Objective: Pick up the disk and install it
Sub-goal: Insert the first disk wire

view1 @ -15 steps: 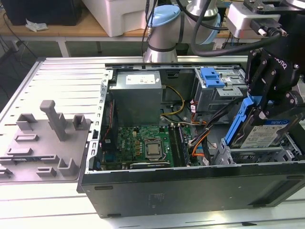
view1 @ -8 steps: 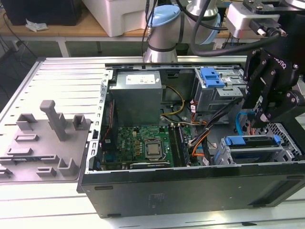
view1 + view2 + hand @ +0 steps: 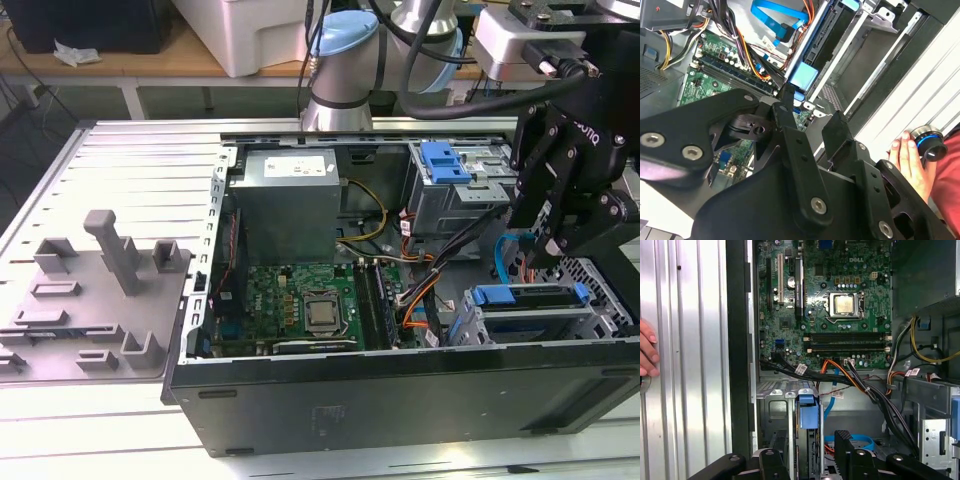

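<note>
Black gripper (image 3: 810, 447) hangs, fingers apart, over the flat grey blue-railed disk (image 3: 808, 412) sitting in a grey metal cage (image 3: 774, 407).

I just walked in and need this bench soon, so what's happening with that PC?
A robot arm is working over an open computer case. Its claw is open and hovers just above the disk, which sits in a slot of the drive cage with its blue rail end facing up. A person's hand rests on the table beside the case.

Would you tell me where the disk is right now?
At the exterior view's right, the disk sits in the cage inside the case, just below the gripper.
</note>
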Robot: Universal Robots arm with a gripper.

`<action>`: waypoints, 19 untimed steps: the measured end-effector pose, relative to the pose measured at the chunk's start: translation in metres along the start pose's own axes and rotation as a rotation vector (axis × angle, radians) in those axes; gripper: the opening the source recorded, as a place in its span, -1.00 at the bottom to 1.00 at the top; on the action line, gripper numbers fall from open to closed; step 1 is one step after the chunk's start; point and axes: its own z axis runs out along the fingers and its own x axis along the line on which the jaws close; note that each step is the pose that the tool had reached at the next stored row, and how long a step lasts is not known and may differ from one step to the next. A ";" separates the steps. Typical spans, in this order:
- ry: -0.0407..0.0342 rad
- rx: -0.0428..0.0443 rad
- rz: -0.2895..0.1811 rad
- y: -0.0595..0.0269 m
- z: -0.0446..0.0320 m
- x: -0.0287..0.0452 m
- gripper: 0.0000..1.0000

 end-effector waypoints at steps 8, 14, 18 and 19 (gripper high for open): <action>0.0000 0.0000 0.000 0.0000 0.0002 0.0000 0.00; 0.0009 0.0011 0.000 0.0008 0.0003 -0.0039 0.00; 0.0010 0.0011 0.000 0.0009 0.0005 -0.0039 0.00; 0.0011 0.0011 0.000 0.0009 0.0005 -0.0039 0.00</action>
